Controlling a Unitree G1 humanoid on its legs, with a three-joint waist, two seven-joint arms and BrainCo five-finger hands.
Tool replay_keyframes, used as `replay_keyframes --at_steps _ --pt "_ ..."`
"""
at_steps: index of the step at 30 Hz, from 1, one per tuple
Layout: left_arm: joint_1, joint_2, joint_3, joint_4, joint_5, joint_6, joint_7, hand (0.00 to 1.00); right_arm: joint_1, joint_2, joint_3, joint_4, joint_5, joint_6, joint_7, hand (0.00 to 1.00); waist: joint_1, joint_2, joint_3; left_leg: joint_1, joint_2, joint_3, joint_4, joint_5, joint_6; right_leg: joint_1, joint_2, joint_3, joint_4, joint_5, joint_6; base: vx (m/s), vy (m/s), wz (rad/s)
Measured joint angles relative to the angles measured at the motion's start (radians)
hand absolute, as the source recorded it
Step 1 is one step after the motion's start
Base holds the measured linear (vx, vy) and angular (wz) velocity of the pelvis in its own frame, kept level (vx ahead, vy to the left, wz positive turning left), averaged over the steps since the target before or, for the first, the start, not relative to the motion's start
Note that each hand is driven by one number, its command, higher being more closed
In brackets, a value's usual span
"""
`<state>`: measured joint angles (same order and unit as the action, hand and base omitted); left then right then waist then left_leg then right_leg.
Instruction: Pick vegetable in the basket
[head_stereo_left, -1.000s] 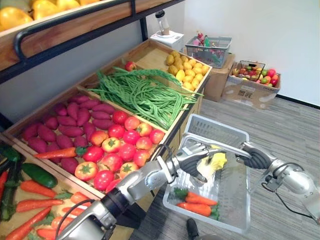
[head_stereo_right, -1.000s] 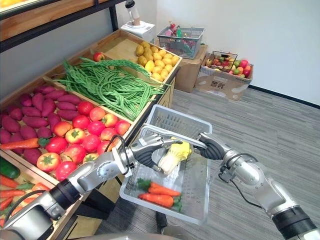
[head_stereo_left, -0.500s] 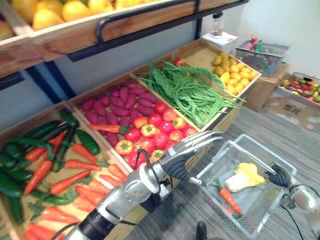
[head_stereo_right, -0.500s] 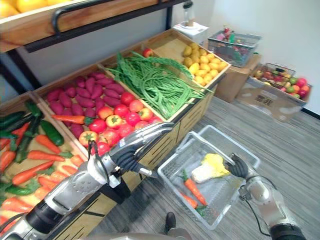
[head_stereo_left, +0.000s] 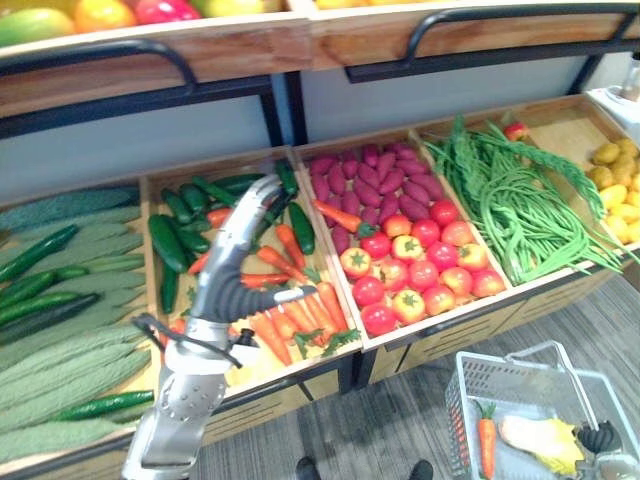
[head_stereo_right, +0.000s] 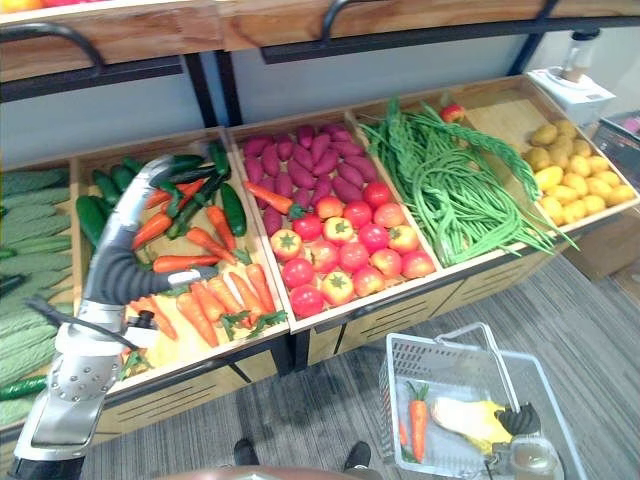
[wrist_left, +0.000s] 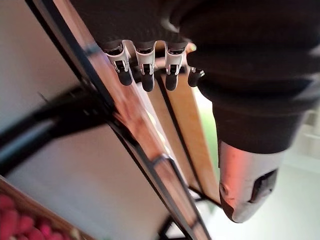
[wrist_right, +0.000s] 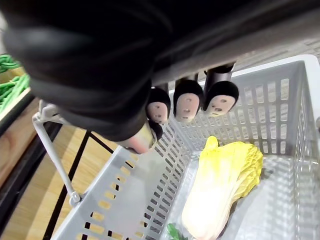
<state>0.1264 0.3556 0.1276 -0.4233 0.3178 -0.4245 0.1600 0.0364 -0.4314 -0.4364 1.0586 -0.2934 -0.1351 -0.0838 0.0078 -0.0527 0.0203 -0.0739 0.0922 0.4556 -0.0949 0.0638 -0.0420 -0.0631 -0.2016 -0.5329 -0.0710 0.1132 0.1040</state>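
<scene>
My left hand (head_stereo_right: 135, 215) is open, fingers straight, raised over the wooden bin of carrots (head_stereo_right: 215, 295) and dark cucumbers (head_stereo_left: 170, 240); it holds nothing and touches nothing. The grey plastic basket (head_stereo_left: 500, 365) hangs low at the right over the floor. My right hand (head_stereo_right: 518, 418) is shut on its handle, the fingers (wrist_right: 187, 102) curled round the bar. Inside the basket lie a yellow napa cabbage (wrist_right: 220, 185) and a carrot (head_stereo_left: 486, 445).
Along the wooden stand are bins of pale green gourds (head_stereo_left: 60, 330), purple sweet potatoes (head_stereo_left: 375, 175), tomatoes (head_stereo_left: 410, 275), long green beans (head_stereo_left: 520, 200) and yellow potatoes (head_stereo_left: 620, 200). A shelf with a black rail (head_stereo_left: 150, 55) runs above. Grey floor (head_stereo_left: 400, 420) lies in front.
The camera has swung left along the stand. My left hand has let go of the cabbage, which now lies in the basket, and has gone up over the carrot bin.
</scene>
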Motion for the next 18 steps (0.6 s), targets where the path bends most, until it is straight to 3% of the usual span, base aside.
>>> replay_keyframes --at_steps 3,11,18 --pt "0.043 -0.081 0.104 0.008 0.001 0.033 0.037 0.0 -0.013 0.035 -0.062 0.06 0.021 0.003 -0.009 1.0 0.014 -0.015 -0.001 -0.014 -0.009 -0.027 0.0 0.004 0.005 0.003 -0.009 -0.027 0.0 0.001 0.002 -0.02 0.043 0.3" --pt "0.076 -0.314 0.312 0.147 0.011 0.113 0.15 0.0 0.004 0.131 -0.169 0.098 0.078 0.035 -0.071 1.0 0.035 -0.016 -0.004 -0.053 -0.03 -0.158 -0.006 0.028 0.008 0.049 -0.025 -0.156 0.001 -0.008 0.013 -0.03 0.037 0.48" --pt "0.112 -0.398 0.44 0.271 0.0 0.179 0.28 0.0 0.006 0.205 -0.196 0.091 0.079 0.036 -0.102 1.0 0.06 -0.037 -0.009 -0.065 -0.033 -0.2 -0.007 0.04 0.006 0.07 -0.025 -0.213 0.0 -0.013 0.012 -0.02 0.018 0.23"
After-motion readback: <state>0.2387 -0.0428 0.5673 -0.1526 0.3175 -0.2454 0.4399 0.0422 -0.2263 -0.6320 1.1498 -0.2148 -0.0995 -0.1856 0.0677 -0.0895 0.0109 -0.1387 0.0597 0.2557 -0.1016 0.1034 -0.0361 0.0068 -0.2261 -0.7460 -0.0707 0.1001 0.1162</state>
